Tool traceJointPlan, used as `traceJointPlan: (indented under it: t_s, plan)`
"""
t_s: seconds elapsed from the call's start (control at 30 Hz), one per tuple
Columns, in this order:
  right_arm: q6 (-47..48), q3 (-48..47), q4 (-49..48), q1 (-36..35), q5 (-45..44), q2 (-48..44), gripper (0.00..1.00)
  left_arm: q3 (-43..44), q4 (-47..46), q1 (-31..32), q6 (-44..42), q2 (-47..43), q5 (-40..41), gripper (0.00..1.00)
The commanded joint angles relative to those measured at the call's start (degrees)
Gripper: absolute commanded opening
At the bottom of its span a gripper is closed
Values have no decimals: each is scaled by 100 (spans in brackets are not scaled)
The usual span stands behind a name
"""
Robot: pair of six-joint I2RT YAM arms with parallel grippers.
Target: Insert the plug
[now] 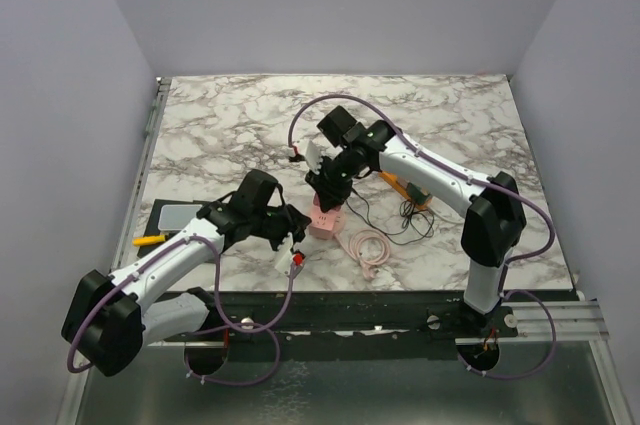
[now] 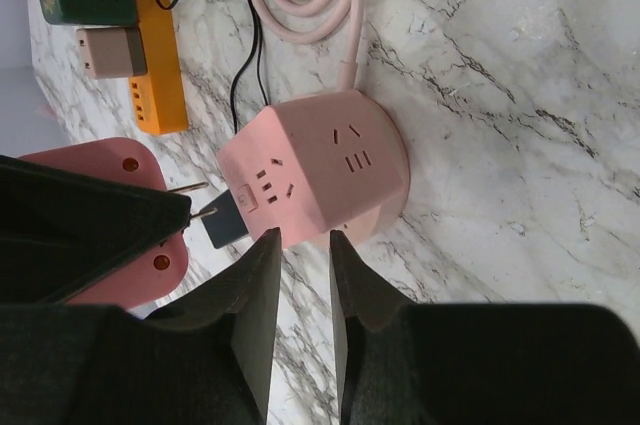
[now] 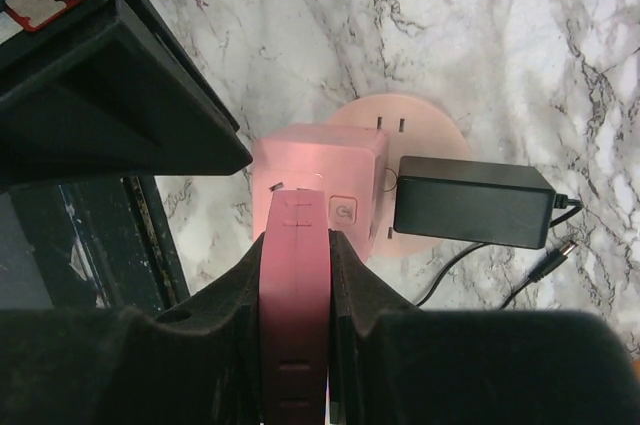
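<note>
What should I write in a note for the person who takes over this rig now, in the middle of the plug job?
Right gripper: shut on the pink plug, held close to the pink socket cube.
Left gripper: nearly closed at the cube's edge; I cannot tell whether it pinches the cube.
Done: the plug is in hand and at the cube.
Left: the prongs are bare and not in any socket; line them up and push in.
</note>
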State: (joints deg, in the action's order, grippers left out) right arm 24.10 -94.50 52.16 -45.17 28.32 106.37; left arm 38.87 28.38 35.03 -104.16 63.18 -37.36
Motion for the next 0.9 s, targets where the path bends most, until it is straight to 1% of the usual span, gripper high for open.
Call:
traceJointPlan:
  t_s: [0.0,0.2,0.67,0.87]
  plan:
    - [129,-275,389,-125,-370,219,1,-145,-143,48,7,20,37,26]
    - [213,-432,516,-193,-623,410,1,-326,-338,61,-79,35,48,27]
    - [350,-370,408,-329,-537,448,1,-433,-663,110,12,178,108,27]
    - [354,-332,358,-391,-495,455,1,-492,-673,127,40,151,141,25]
